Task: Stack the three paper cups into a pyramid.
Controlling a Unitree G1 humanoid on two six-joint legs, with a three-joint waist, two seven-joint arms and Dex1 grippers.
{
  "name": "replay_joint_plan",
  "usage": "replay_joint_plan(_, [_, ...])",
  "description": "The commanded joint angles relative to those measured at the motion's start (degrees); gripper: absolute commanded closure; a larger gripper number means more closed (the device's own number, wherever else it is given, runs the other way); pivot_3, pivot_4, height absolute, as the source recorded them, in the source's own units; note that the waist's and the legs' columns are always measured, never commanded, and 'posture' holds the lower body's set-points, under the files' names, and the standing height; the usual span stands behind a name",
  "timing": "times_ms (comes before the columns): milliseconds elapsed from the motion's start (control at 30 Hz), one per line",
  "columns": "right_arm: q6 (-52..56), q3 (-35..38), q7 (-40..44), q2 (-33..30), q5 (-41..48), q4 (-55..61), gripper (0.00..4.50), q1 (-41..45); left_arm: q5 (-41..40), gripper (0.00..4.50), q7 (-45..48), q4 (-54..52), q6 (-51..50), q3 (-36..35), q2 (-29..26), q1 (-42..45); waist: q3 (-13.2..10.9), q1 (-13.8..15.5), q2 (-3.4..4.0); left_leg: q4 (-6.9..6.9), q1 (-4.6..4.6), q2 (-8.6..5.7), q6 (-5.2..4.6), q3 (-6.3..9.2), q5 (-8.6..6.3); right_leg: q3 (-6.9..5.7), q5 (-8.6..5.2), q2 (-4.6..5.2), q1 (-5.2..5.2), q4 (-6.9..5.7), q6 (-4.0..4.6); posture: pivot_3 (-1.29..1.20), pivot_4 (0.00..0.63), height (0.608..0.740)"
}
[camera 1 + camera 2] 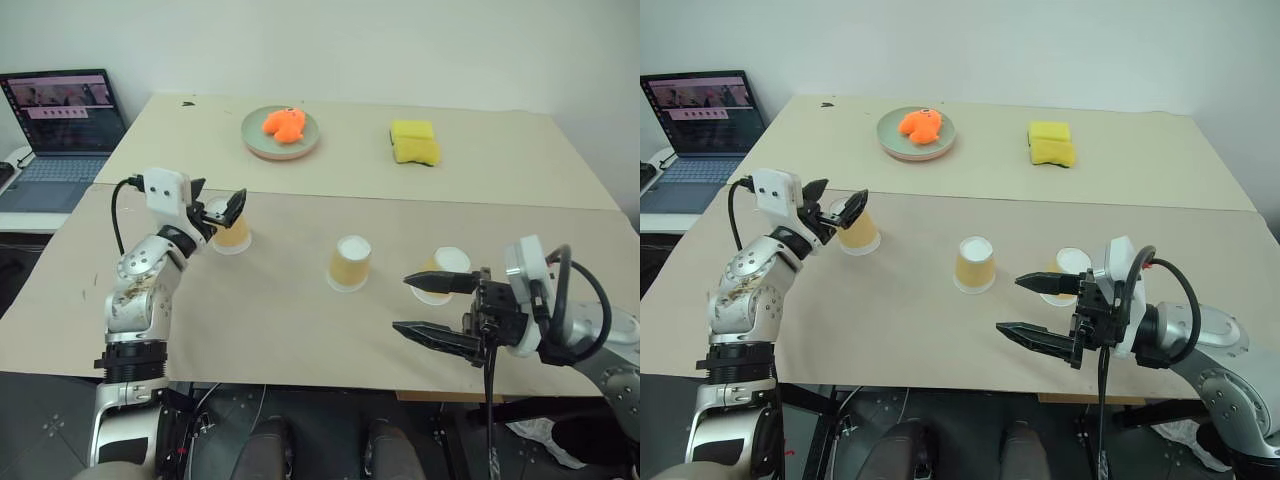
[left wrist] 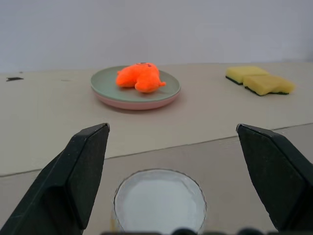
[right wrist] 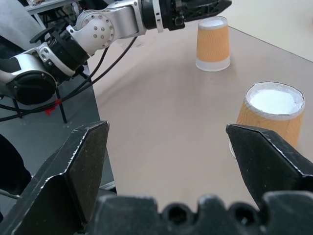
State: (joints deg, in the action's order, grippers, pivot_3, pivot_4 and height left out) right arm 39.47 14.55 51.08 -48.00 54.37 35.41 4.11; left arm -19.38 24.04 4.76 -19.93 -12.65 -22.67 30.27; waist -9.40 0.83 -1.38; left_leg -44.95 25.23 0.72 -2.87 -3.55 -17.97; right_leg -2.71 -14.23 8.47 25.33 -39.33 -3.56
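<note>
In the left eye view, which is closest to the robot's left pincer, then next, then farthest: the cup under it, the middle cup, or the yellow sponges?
1. Left cup, right at the left pincer.
2. Middle cup, further right on the table.
3. Yellow sponges, far back right.

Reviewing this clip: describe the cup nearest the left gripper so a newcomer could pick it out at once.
On the tan table, three upside-down paper cups stand in a loose row across the near half. Take the cup at the robot's left end, in front of the green plate. Unlike the middle cup and right cup, it sits between the left gripper's open fingers.
</note>
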Motion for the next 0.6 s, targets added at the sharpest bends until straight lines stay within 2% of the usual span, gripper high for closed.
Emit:
replay_joint_plan(33, [-1.2,1.2,0.1,0.1,0.5,0.7,0.0,0.7,0.2,0.07,-0.8,-1.4,0.9,0.1,0.6,-0.2,0.0,0.0,0.0,0.0,0.0,0.0,0.0,0.0,0.0,0.0,0.0,0.0,-0.01,0.01,0.0,0.0,0.15,0.673])
replay_joint_plan(600, [-0.8,3.5,-0.8,-0.5,1.5,2.2,0.0,-1.9,4.3,0.07,-1.4,11.0,6.2,2.2,1.6,3.8,0.0,0.0,-0.01,0.0,0.0,-0.01,-0.04,0.0,-0.03,-0.03,0.0,0.0,-0.02,0.05,0.0,0.0,0.15,0.673])
